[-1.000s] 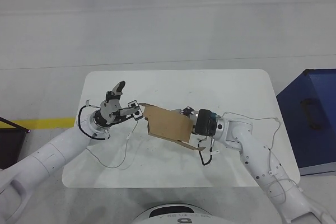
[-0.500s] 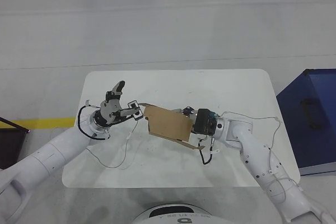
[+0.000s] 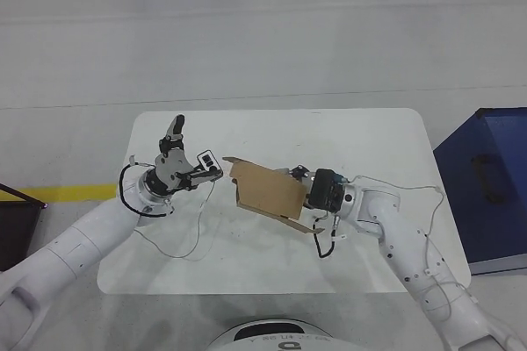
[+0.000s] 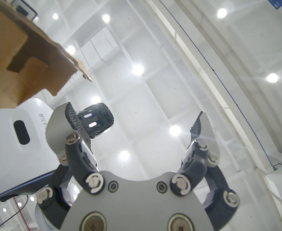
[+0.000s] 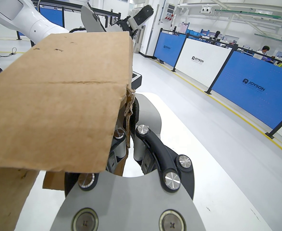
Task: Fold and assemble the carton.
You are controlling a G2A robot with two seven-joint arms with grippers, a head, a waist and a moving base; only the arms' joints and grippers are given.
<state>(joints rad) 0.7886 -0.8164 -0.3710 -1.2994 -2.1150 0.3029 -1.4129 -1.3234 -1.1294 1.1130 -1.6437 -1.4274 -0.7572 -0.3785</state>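
Brown cardboard, the carton (image 3: 268, 195) sits tilted over the middle of the white table (image 3: 378, 140), one edge pinched tight between the fingers of the right gripper (image 5: 130, 131). The left gripper (image 3: 194, 143), which a moment ago was right at the carton's far end, is still just beside it, fingers now spread wide and holding nothing. I'd say one push on a flap is over; the box looks only partly formed.
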